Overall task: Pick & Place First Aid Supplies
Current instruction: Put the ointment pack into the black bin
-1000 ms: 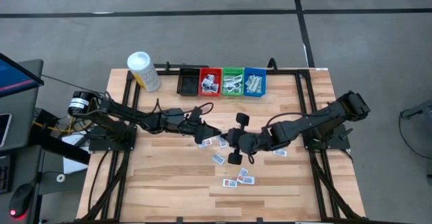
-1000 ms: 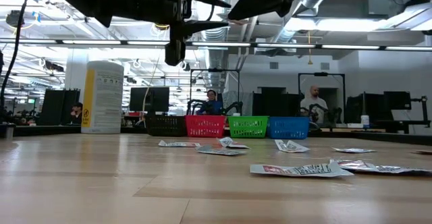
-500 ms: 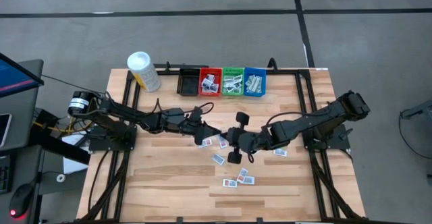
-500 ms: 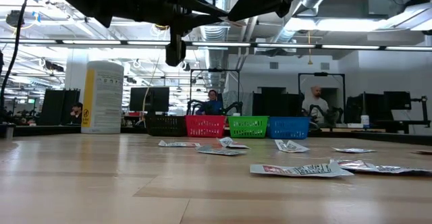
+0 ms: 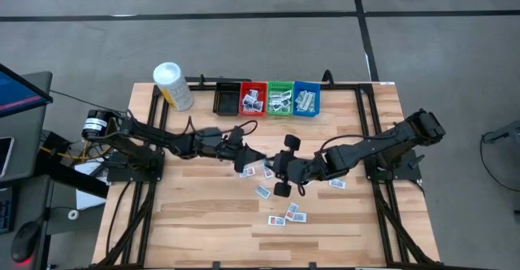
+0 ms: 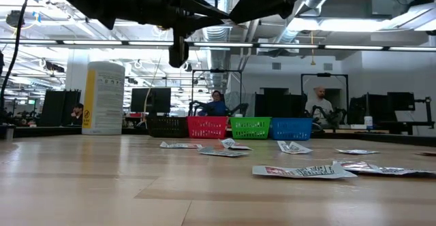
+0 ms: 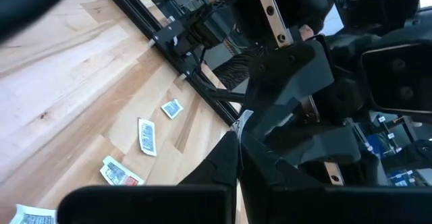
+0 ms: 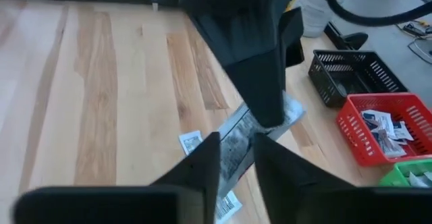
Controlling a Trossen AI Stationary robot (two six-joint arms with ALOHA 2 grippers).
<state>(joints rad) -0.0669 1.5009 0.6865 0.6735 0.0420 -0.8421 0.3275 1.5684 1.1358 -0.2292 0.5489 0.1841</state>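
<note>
Left gripper's [image 8: 266, 113] fingers are pinched on a packet [image 8: 236, 140]; right gripper's [image 8: 236, 158] are narrowly parted around it. If they tug unevenly, it may tear or drop.

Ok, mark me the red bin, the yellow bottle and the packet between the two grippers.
red bin [image 5: 252, 99], high view, on its packet-filled inside.
yellow bottle [image 5: 173, 86], high view, on its white cap and upper side.
packet [image 8: 237, 137], right wrist view, on its printed face between the fingers.
</note>
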